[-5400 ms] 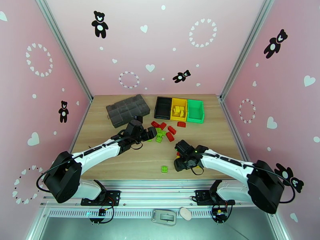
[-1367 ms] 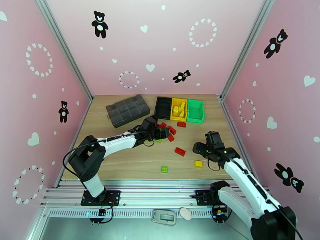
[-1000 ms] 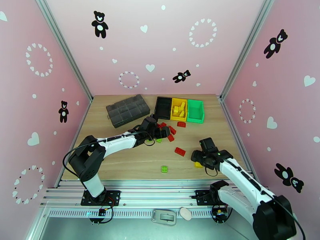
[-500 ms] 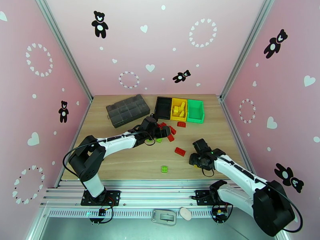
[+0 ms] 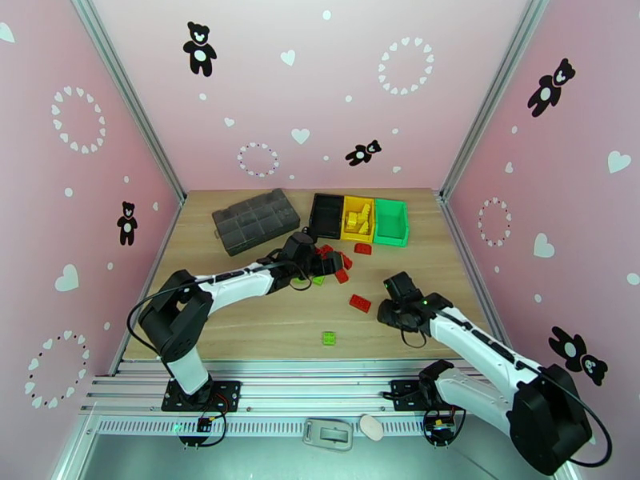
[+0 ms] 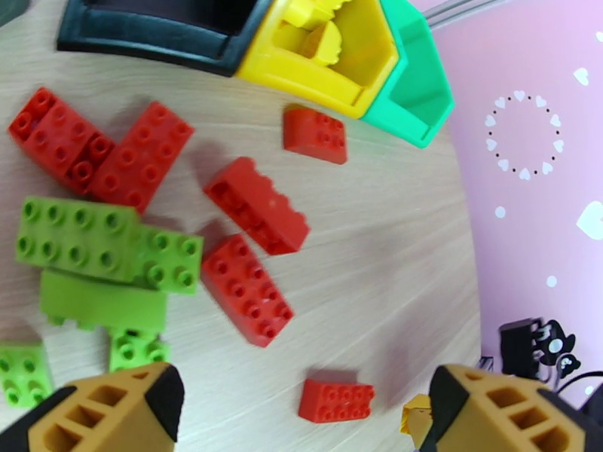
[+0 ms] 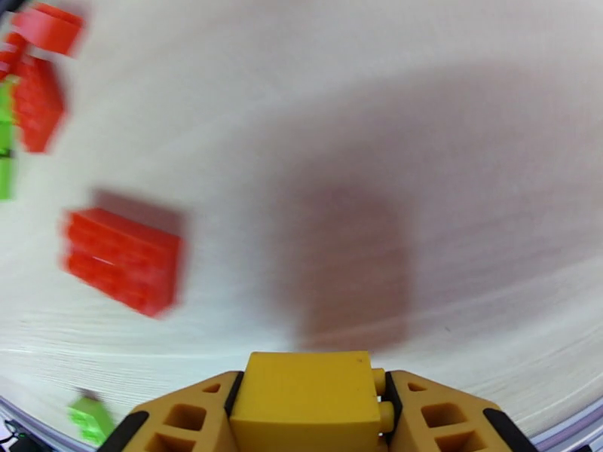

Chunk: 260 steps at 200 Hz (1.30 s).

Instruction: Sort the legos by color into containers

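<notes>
Wooden counter (image 5: 256, 322), pink walls (image 5: 336, 74) with bears. At back edge, containers (image 5: 391, 222); red, green legos (image 6: 245, 291) heaped just before them. Over heap, left fingers (image 6: 113, 408) spread. Toward right edge, right fingers (image 7: 188, 416) pinch yellow lego (image 7: 305, 401).

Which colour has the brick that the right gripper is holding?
Yellow. The brick shows best in the right wrist view, between the orange fingers.

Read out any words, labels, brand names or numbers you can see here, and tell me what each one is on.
No text can be read.
Pink walls: black teddy bear stickers and white heart stickers, no writing.
Black plastic bin, yellow bin, green bin: no labels visible.
Red studded plastic bricks: stud tops too blurred to read.
Yellow studded plastic brick in the right gripper: plain faces.
</notes>
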### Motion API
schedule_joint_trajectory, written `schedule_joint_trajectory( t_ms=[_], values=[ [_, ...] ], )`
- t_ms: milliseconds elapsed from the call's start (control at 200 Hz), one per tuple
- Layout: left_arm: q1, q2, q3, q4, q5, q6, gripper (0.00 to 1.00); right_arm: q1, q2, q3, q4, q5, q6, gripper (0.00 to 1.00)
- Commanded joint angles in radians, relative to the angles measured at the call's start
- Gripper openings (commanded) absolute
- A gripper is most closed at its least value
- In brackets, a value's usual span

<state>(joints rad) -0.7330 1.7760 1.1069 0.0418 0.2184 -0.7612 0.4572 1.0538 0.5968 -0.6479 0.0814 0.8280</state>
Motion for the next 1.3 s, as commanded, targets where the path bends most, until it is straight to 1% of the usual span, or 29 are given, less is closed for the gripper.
schedule_joint_trajectory(
  t_ms=[0, 170, 325, 516, 731, 861, 1101, 1296],
  values=[
    [-0.005, 0.034, 0.067, -0.001, 0.049, -0.008, 0.91, 0.002, 0.03, 0.086, 0.015, -0.017, -0.047, 0.38],
    [-0.005, 0.057, 0.137, -0.013, 0.064, -0.009, 0.9, -0.02, 0.124, 0.192, 0.043, -0.03, -0.102, 0.37],
    [0.001, 0.076, 0.201, -0.026, 0.073, -0.012, 0.9, -0.06, 0.217, 0.292, 0.085, -0.08, -0.143, 0.37],
    [0.036, 0.122, 0.285, -0.03, 0.111, -0.04, 0.9, -0.102, 0.359, 0.442, 0.116, -0.135, -0.183, 0.37],
    [0.102, 0.185, 0.379, -0.03, 0.153, -0.074, 0.89, -0.16, 0.56, 0.646, 0.134, -0.182, -0.203, 0.36],
    [0.139, 0.226, 0.453, -0.046, 0.177, -0.084, 0.89, -0.176, 0.688, 0.801, 0.124, -0.173, -0.215, 0.36],
    [0.193, 0.288, 0.587, -0.129, 0.159, -0.051, 0.89, -0.202, 0.911, 1.097, 0.082, -0.156, -0.237, 0.36],
    [0.207, 0.311, 0.655, -0.195, 0.138, -0.002, 0.89, -0.219, 1.063, 1.306, 0.052, -0.134, -0.251, 0.37]
  ],
)
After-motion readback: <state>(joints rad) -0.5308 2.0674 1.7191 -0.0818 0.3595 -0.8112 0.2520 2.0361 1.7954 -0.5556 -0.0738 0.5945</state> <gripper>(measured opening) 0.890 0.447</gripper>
